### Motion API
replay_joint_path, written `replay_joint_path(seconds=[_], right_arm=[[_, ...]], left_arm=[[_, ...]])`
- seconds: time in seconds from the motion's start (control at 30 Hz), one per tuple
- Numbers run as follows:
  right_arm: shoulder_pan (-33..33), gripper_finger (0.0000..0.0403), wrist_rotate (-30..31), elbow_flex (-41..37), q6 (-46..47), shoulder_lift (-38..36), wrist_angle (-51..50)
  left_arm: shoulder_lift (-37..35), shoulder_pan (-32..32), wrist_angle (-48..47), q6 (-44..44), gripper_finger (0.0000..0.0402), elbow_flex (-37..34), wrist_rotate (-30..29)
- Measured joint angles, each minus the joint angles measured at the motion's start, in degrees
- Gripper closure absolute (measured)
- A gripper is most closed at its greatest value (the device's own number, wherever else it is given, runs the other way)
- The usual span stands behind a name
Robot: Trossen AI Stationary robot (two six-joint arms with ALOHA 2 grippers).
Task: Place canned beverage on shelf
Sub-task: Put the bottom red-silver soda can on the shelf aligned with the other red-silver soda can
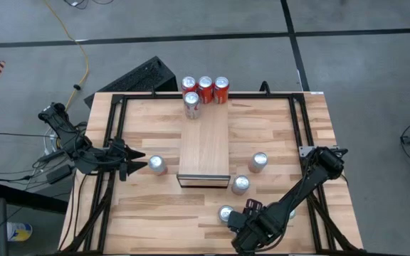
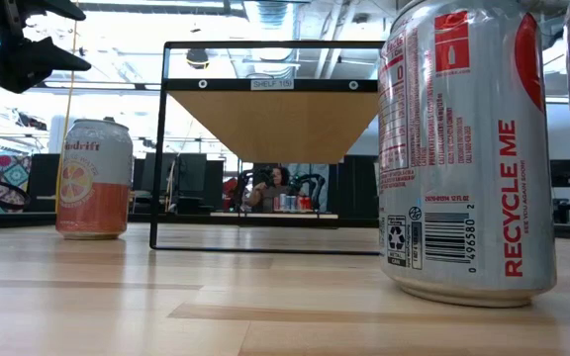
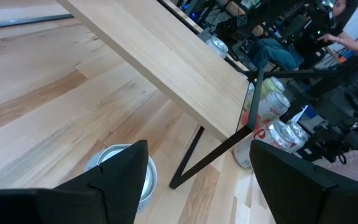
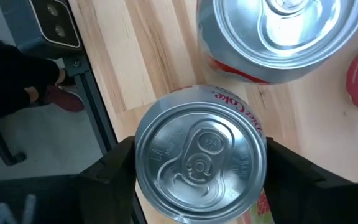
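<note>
A robotics lab: bare concrete floor (image 1: 191,35), trailing cables (image 1: 73,43), monitors behind.

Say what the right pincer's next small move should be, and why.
Probably finish closing on the can: the right pincer already straddles it, one finger on each side, near the table's front edge. Lifting toward the shelf would follow.

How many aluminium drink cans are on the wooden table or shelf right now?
9. Three red cans in a row at the table's far edge, one on the light-wood shelf, one by the left gripper, four near the right gripper. One is partly hidden under the right arm.
</note>
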Motion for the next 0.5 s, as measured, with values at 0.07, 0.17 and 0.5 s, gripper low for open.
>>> replay_joint_path(seconds=[0.07, 0.17, 0.5], right_arm=[[0.03, 0.0159, -0.05, 0.54, -1.50, -0.21, -1.14], [0.03, 0.0161, -0.20, 2.27, -4.20, -0.45, -3.90], [-2.17, 0.0158, -0.09, 16.29, -14.76, -0.66, -21.14]], left_arm=[[0.00, 0.00, 0.00, -0.39, 0.0132, 0.00, 0.00], [0.00, 0.01, 0.01, -0.43, 0.0132, 0.00, -0.01], [0.00, 0.01, 0.00, -0.48, 0.0132, 0.00, -0.02]])
